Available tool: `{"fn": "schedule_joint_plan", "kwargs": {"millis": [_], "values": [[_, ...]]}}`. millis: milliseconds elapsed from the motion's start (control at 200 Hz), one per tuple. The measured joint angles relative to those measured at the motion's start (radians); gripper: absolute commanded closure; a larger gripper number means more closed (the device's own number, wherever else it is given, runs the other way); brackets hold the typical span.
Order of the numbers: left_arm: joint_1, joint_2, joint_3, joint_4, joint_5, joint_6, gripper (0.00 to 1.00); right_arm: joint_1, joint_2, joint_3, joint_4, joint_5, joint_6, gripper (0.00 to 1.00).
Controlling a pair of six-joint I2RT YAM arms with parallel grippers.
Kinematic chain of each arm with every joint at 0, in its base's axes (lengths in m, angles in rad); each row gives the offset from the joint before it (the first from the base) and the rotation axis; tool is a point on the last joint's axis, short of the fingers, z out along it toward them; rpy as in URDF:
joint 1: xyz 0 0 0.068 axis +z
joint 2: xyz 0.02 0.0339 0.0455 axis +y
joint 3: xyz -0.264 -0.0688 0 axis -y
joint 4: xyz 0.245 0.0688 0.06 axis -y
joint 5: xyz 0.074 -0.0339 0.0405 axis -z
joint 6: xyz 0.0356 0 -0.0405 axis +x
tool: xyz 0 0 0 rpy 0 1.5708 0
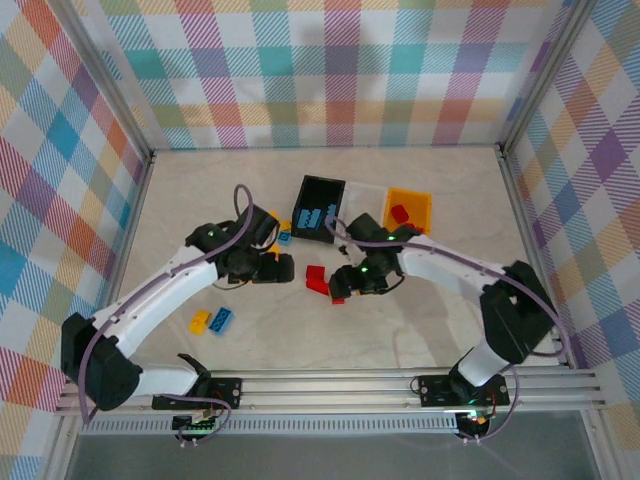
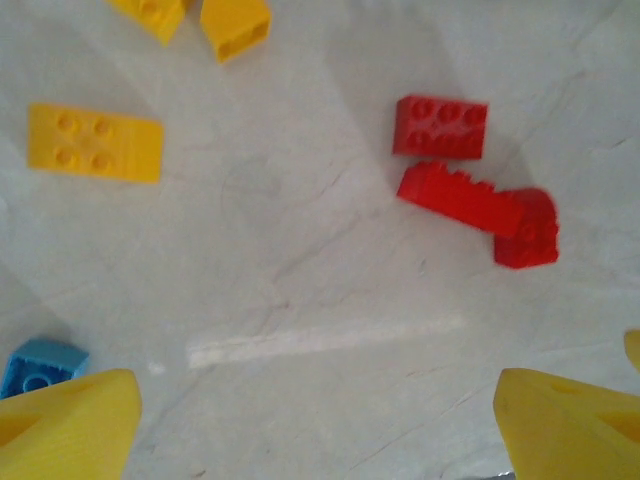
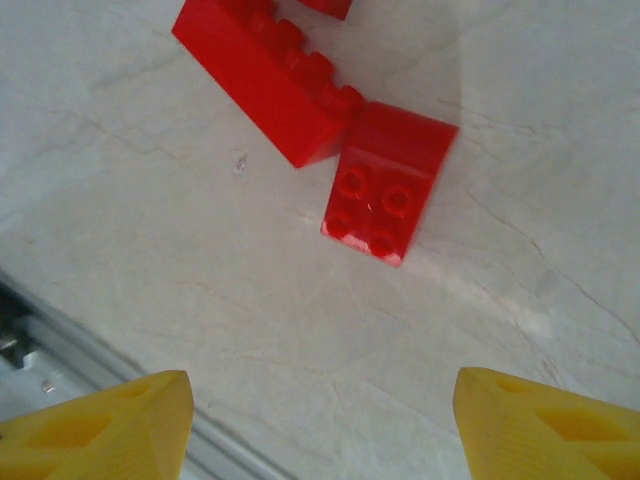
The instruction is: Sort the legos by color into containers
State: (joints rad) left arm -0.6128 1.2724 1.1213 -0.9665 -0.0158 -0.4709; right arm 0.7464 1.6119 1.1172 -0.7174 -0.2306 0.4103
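Three red legos lie together mid-table point(image 1: 316, 278). In the left wrist view they are a flat two-by-three brick point(image 2: 441, 127), a long brick point(image 2: 460, 197) and a sloped one point(image 2: 527, 230). My left gripper point(image 1: 288, 268) point(image 2: 320, 430) hovers open just left of them, nothing between its fingers. My right gripper point(image 1: 345, 290) point(image 3: 320, 425) is open over bare table, short of the sloped red brick point(image 3: 385, 185) and the long red brick point(image 3: 265, 75). The black bin point(image 1: 305, 190) holds blue legos, the white bin point(image 1: 365, 192) stands beside it, and the orange bin point(image 1: 425, 200) holds a red brick point(image 1: 400, 213).
A yellow brick point(image 1: 199, 321) and a blue brick point(image 1: 221, 319) lie at the near left. Yellow bricks point(image 2: 95, 143) and a blue one point(image 2: 40, 365) lie by the left gripper. The metal rail point(image 3: 60, 350) runs along the near table edge.
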Motion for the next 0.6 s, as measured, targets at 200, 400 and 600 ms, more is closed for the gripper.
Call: {"fn": "schedule_joint_plan", "kwargs": {"millis": [200,400,600], "values": [[0.007,-0.155,-0.083,0.0,0.006,-0.022,0.07,0.067,0.156,0.125,-0.045,0.113,-0.001,0.31],[0.007,-0.246,-0.103,-0.008,-0.01,-0.092,0.07,0.069,0.237,0.166,-0.076,0.168,-0.018,0.31],[0.007,-0.333,-0.136,-0.039,-0.05,-0.162,0.06,0.068,0.301,0.198,-0.067,0.194,-0.044,0.33]]}}
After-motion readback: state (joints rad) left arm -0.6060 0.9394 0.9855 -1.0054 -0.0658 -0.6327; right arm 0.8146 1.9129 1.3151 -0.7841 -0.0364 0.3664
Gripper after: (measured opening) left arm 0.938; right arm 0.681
